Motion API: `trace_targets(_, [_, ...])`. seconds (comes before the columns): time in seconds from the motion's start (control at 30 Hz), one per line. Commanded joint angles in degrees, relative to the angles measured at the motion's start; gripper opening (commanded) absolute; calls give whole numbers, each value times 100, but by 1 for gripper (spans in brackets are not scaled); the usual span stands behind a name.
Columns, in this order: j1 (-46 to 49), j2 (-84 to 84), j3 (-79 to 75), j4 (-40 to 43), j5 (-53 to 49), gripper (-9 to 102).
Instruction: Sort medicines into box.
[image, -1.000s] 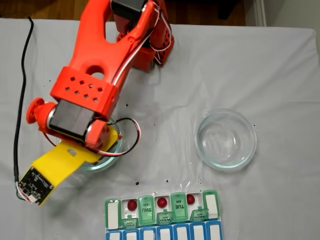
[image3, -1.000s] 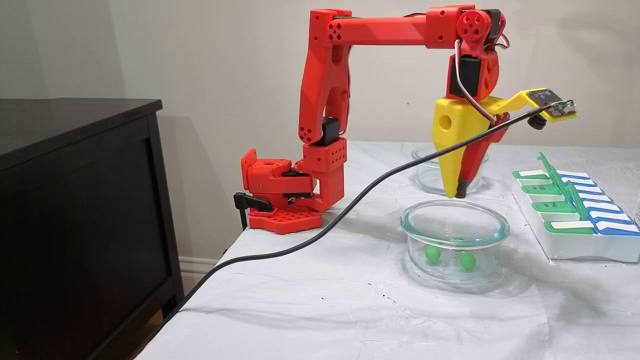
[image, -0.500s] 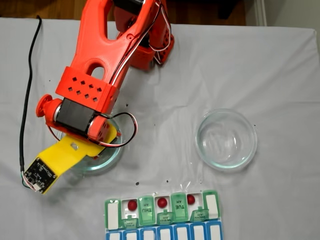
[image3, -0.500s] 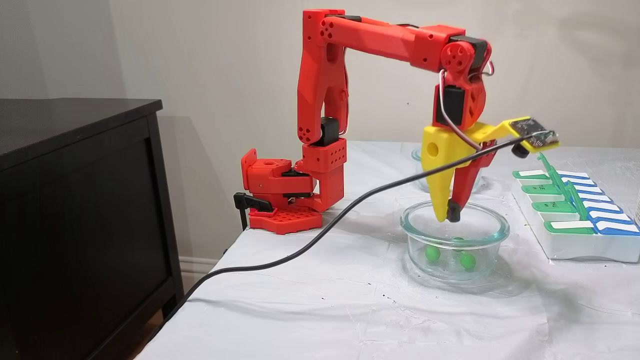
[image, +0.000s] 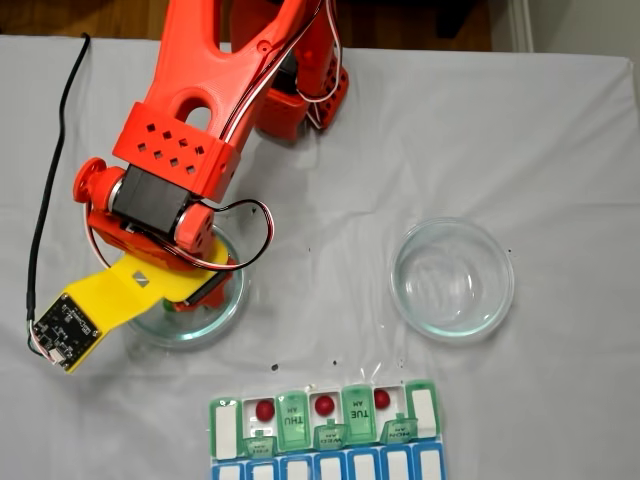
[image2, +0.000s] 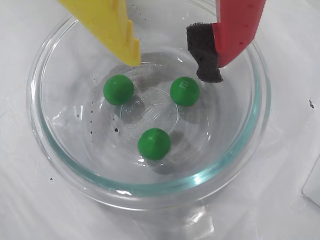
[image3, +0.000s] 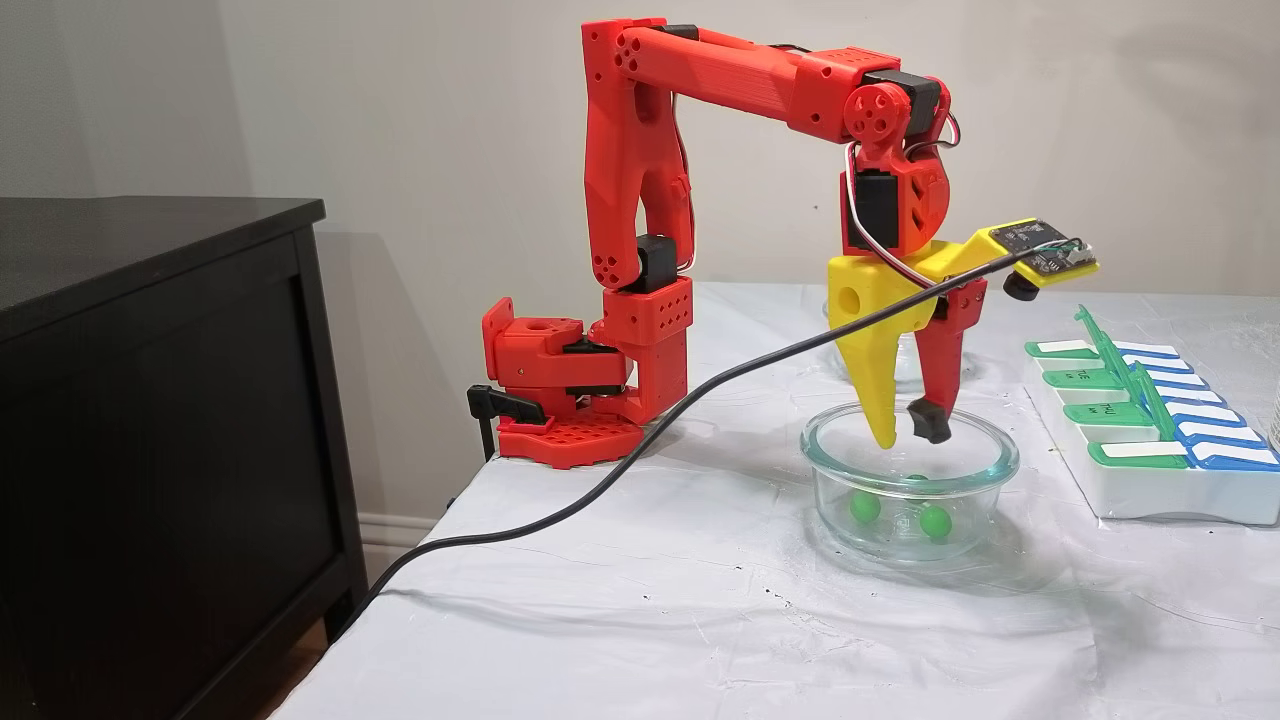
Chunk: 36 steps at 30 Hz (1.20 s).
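Half done, by my judgement: three red pills already sit in the box, away from the gripper, which hangs open and empty above three green pills in a glass bowl.

A big table with a white cloth stands at the middle. The cloth has small dark specks and some wrinkles. Left of the table, in a fixed view, is a dark cabinet, about as tall as the table or a bit taller. Behind the table is a plain pale wall with a white strip at the bottom. Past the far edge of the table, in a fixed view, is brown wood floor. The light is soft and even.
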Motion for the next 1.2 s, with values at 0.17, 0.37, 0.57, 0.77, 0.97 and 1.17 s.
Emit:
trace_targets(0.17, [-70, 211, -149, -158, 35, 19])
trace_targets(0.37, [-123, 114, 105, -281, 70, 22])
trace_targets(0.57, [-193, 167, 299, -404, 114, 21])
trace_targets(0.77, [-264, 141, 492, -580, 149, 21])
trace_targets(0.97, [-264, 44, 466, -589, 114, 21])
trace_targets(1.17, [-316, -79, 545, -642, 79, 21])
